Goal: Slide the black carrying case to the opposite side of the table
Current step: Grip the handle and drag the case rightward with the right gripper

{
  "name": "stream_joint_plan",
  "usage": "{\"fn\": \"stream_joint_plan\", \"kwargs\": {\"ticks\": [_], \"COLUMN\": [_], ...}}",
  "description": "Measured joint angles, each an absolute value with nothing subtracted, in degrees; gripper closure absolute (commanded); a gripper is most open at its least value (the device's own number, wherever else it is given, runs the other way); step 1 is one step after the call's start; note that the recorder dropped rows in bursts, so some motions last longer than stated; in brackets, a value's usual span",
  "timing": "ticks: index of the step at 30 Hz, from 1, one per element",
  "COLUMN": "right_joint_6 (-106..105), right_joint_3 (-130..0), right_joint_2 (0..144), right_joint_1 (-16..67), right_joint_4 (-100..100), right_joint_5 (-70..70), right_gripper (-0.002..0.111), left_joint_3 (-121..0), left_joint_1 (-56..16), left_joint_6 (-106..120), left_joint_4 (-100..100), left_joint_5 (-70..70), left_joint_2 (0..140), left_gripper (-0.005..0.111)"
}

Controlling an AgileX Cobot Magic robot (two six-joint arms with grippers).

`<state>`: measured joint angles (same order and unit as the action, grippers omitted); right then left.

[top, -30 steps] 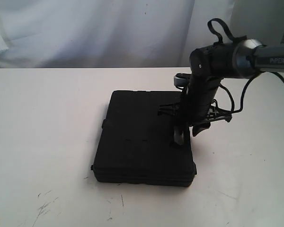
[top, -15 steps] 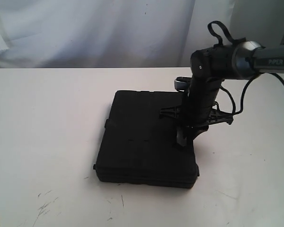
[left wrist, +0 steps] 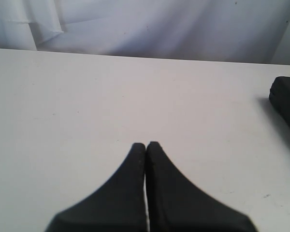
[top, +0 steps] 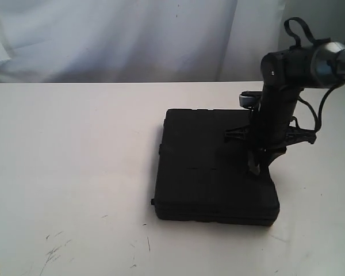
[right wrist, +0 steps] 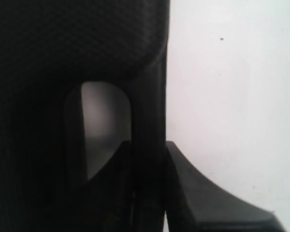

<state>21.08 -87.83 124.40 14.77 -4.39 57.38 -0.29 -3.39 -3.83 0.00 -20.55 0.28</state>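
One hand works: your right hand (right wrist: 147,147) pinches the case (top: 207,167) at its 3 o'clock handle rim (right wrist: 147,96) to drag it; left hand (left wrist: 146,145), pressed together, hovers idle.

The large white flat table (top: 75,172) is stretching far wider than the one thing resting on it. A flat rectangular matte black moulded plastic case (top: 215,167) with rounded corners is lying flat on the white top, right of the middle in the exterior view. The white surface is showing through the case's cut-out handle slot (right wrist: 99,121). Small dark scratches (top: 53,248) are marking the bare top near the front left, well apart from the case.
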Motion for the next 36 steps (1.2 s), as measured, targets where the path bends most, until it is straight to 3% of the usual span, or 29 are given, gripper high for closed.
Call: {"fn": "stream_joint_plan", "kwargs": {"ticks": [36], "right_joint_6": [13.18], "right_joint_3": [-87.83], "right_joint_2": [124.4], "right_joint_1": [3.98], "right_joint_4": [-12.21], "right_joint_5": [59.18], "right_gripper": [0.108], "left_joint_3": [-0.29], "left_joint_1": [-3.39], "left_joint_6": [-3.83], "left_joint_4": [0.0], "left_joint_5": [-20.55], "left_joint_2": [0.28], "left_gripper": [0.107]}}
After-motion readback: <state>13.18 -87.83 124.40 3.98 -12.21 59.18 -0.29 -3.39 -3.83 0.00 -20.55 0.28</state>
